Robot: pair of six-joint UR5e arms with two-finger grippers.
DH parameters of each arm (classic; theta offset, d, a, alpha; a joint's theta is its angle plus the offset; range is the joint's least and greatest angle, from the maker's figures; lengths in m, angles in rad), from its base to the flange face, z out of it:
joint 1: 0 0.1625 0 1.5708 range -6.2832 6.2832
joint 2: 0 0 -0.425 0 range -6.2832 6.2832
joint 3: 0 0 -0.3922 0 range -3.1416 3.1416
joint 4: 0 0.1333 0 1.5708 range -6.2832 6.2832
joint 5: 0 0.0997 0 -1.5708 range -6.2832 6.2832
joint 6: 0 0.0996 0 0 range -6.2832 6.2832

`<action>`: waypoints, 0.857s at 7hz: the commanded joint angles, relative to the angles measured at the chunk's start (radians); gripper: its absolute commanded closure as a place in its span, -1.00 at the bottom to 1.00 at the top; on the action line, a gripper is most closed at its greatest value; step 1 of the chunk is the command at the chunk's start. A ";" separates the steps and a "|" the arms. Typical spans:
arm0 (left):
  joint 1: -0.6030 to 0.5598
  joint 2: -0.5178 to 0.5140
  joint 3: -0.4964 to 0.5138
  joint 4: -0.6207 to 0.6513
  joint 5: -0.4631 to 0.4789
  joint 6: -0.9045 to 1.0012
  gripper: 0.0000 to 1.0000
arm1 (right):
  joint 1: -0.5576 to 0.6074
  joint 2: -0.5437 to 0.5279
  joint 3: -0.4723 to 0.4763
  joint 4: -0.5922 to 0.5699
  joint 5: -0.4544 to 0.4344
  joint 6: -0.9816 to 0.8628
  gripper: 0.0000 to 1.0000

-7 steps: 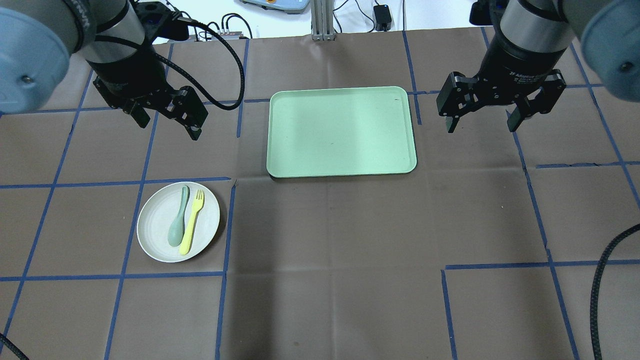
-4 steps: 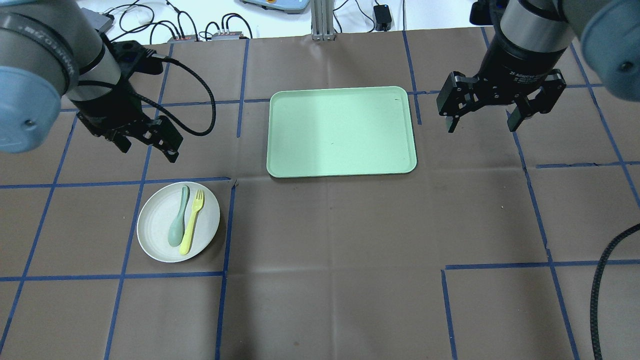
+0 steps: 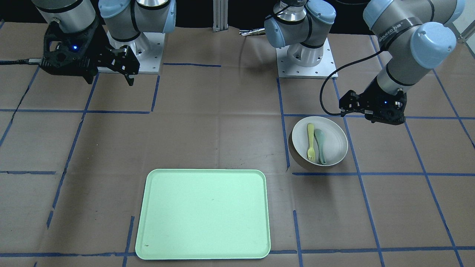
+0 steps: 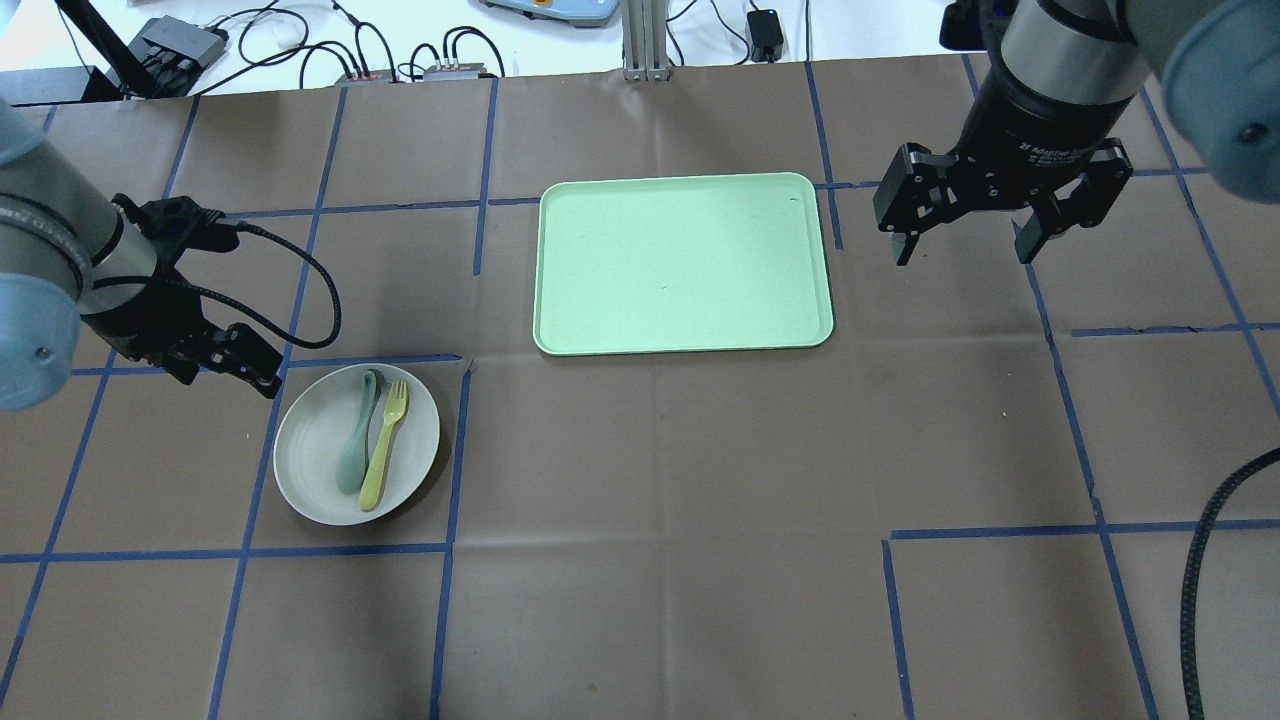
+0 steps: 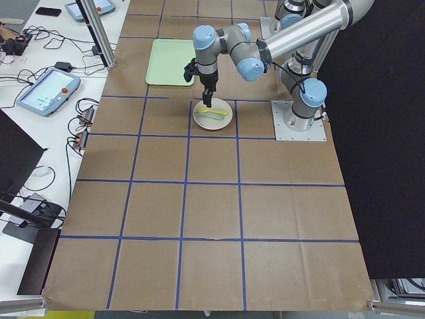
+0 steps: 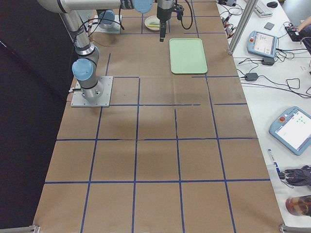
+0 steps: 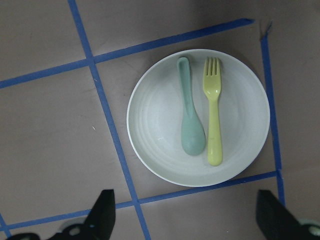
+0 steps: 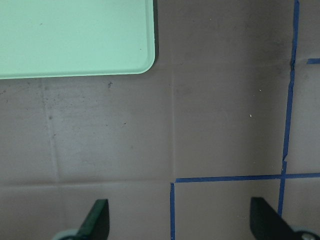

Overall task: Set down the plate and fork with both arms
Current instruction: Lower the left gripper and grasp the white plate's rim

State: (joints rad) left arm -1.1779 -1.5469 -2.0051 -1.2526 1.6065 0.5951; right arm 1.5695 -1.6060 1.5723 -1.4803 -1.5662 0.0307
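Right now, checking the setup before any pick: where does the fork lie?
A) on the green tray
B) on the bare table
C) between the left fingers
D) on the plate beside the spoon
D: the fork lies on the plate beside the spoon.

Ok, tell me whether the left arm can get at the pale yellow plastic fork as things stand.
Probably yes. The left pincer is open just beside the round off-white plate, and the pale yellow plastic fork lies uncovered on it. Only the grey-green spoon close alongside could crowd one finger.
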 commanded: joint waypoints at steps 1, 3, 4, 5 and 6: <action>0.064 -0.031 -0.098 0.112 -0.007 0.058 -1.00 | 0.000 0.000 0.000 0.000 0.000 0.000 -1.00; 0.079 -0.151 -0.100 0.172 -0.013 0.057 -0.98 | 0.000 0.000 0.000 0.002 0.000 0.000 -1.00; 0.093 -0.186 -0.101 0.199 -0.017 0.055 -0.88 | 0.001 0.000 0.000 0.000 0.000 0.000 -1.00; 0.093 -0.193 -0.103 0.199 -0.057 0.055 -0.86 | 0.000 0.000 0.000 0.002 0.000 0.000 -1.00; 0.096 -0.200 -0.109 0.199 -0.068 0.052 -0.84 | 0.000 0.001 0.000 0.000 0.000 0.000 -1.00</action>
State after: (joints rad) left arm -1.0860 -1.7319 -2.1084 -1.0589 1.5608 0.6497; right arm 1.5696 -1.6057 1.5723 -1.4795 -1.5662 0.0307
